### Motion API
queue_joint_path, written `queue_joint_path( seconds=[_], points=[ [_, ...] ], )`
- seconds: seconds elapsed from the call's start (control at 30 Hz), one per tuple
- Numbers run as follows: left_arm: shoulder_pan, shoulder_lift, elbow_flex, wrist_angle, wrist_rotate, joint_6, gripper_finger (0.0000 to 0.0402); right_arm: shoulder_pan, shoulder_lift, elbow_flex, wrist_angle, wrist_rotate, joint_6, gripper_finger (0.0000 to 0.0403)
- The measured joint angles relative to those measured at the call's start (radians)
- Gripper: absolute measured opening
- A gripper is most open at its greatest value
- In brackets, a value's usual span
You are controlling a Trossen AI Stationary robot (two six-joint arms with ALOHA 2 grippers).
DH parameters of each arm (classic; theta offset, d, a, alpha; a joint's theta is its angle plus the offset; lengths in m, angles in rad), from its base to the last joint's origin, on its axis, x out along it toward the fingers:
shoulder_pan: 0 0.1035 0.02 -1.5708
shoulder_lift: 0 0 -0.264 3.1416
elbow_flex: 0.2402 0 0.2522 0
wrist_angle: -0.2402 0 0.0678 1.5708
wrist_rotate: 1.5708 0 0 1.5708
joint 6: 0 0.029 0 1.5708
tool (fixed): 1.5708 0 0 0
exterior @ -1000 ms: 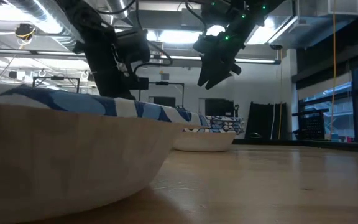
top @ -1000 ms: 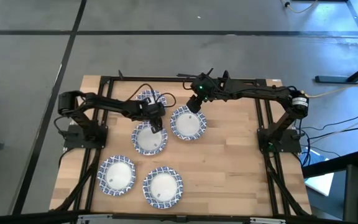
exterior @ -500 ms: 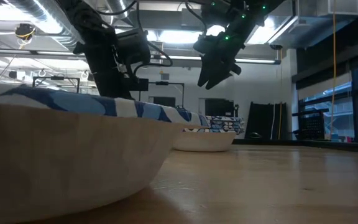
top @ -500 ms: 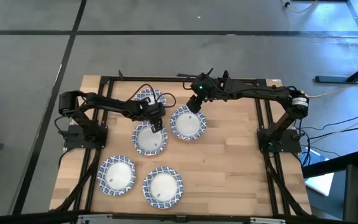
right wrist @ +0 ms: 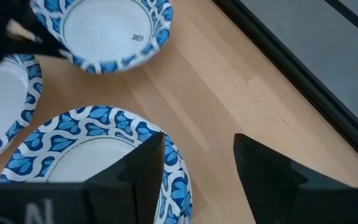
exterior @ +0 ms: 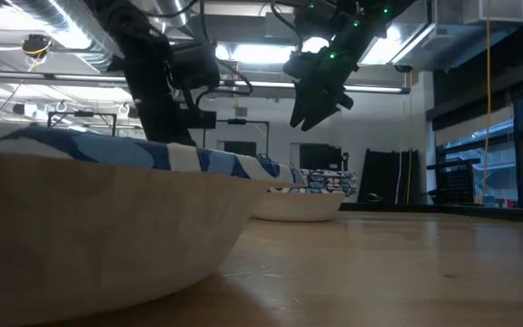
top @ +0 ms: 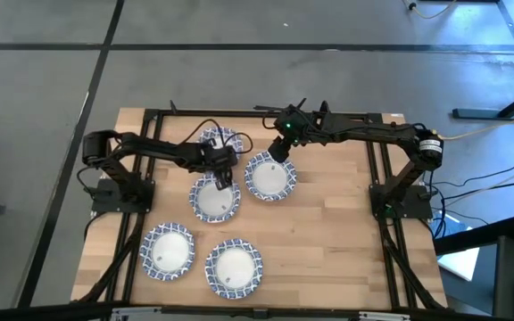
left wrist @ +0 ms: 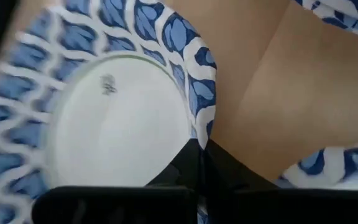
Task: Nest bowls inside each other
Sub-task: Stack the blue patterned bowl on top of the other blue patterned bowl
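Observation:
Five bowls show in the high view, white inside with blue lattice rims. One bowl sits mid-table. A second bowl lies just to its right. My right gripper hangs open above that bowl's far rim, one finger over the inside and one outside, touching nothing. A third bowl rests on the table at the far edge, and my left gripper is shut on its near rim. My left gripper pinches the far-edge bowl's patterned rim at its near side between the two fingers, one on the inner face and one outside. The fingers come down from above, slanting toward the near edge. In the high view the bowl sits on the table.
Two more bowls rest near the table's front edge; one fills the foreground of the low view. Bare wood lies at the right half of the table. A black frame borders the table.
My left gripper has shut on the near rim of the far-edge bowl, staying at about the same place. The mid-table bowl lies where it was. My right gripper has kept still and open.

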State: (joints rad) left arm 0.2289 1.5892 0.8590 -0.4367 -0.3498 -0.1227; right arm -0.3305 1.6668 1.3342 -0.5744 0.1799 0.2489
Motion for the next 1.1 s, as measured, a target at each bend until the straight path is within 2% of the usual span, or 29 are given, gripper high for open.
queue_joint_path(
  seconds=[0.2, 0.43, 0.57, 0.67, 0.9, 1.1],
  points=[
    [0.002, -0.022, 0.123, -0.134, -0.071, 0.049, 0.0002, 0.000, 0.000, 0.000, -0.026, 0.001, 0.000, 0.0193],
    [-0.019, -0.068, 0.253, -0.193, -0.075, 0.096, 0.0002, -0.001, 0.000, 0.000, -0.070, 0.007, 0.000, 0.0193],
    [-0.059, -0.095, 0.304, -0.217, -0.027, 0.099, 0.0001, -0.014, 0.000, -0.001, -0.124, 0.051, 0.002, 0.0193],
    [-0.116, -0.098, 0.326, -0.208, -0.003, 0.093, 0.0001, -0.029, 0.000, -0.001, -0.160, 0.096, 0.008, 0.0193],
    [-0.252, -0.086, 0.329, -0.089, 0.032, 0.079, 0.0000, -0.073, 0.000, -0.001, -0.180, 0.098, 0.008, 0.0193],
    [-0.285, -0.078, 0.329, -0.040, 0.031, 0.053, 0.0000, -0.107, -0.015, -0.002, -0.189, 0.077, 0.011, 0.0193]
  ],
)
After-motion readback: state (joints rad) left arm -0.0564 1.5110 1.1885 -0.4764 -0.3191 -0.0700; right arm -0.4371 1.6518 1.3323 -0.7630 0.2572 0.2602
